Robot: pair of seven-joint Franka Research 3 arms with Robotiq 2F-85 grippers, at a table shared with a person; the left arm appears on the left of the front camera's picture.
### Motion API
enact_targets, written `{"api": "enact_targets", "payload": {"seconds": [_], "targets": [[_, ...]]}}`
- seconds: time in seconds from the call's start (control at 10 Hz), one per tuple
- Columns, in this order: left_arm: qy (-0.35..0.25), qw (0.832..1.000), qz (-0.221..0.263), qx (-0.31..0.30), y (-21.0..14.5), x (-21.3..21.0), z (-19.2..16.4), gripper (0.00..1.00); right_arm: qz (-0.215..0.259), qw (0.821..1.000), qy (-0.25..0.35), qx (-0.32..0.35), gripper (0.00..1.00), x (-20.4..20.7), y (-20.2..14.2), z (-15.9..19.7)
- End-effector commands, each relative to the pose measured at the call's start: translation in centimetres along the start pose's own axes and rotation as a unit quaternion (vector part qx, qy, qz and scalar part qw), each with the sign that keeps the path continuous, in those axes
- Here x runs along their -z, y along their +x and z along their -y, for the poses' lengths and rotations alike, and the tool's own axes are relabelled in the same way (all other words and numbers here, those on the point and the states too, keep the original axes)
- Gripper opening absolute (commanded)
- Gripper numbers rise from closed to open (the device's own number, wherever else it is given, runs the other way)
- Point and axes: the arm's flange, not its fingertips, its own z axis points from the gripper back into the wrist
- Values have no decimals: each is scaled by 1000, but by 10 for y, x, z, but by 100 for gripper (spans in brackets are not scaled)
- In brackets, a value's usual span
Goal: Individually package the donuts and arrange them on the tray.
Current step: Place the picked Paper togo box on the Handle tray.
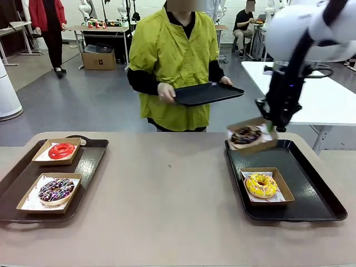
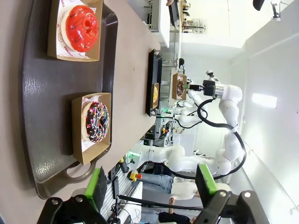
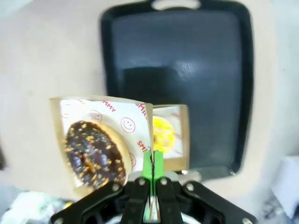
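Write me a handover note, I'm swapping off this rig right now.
Right tool: shut on the rim of a carton with the chocolate donut, held above the far end of the right tray.
Left tool: open, empty, beside the left tray.
Done: yellow donut boxed on the right tray.
Left: set down the held carton; red donut and sprinkled donut sit boxed on the left tray. The person holds a spare tray.

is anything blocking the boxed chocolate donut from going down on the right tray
Nothing visible does. The right hand holds the chocolate donut's box by its edge above the far left corner of the right tray. The only thing on that tray is the boxed yellow donut nearer the front; the far part is bare.
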Motion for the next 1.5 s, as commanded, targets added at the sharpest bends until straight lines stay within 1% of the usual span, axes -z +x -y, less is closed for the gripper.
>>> {"api": "enact_targets", "payload": {"seconds": [0.0,0.2,0.3,0.6,0.7,1.2,1.3,1.4], "targets": [[8,1000,1,-1,-5,1,2,100,7,1000,-4,8,1,17,2,32],[8,1000,1,-1,-5,1,2,100,13,1000,-1,17,1,38,17,60],[8,1000,1,-1,-5,1,2,100,15,1000,9,25,1,46,26,65],[8,1000,1,-1,-5,1,2,100,20,999,6,36,1,63,51,60],[8,1000,1,-1,-5,1,2,100,11,999,-1,34,1,58,34,69],[8,1000,1,-1,-5,1,2,100,11,999,-1,34,1,58,34,69],[8,1000,1,-1,-5,1,2,100,11,999,0,34,1,57,38,67],[8,1000,1,-1,-5,1,2,100,28,1000,3,2,1,61,53,75]]}}
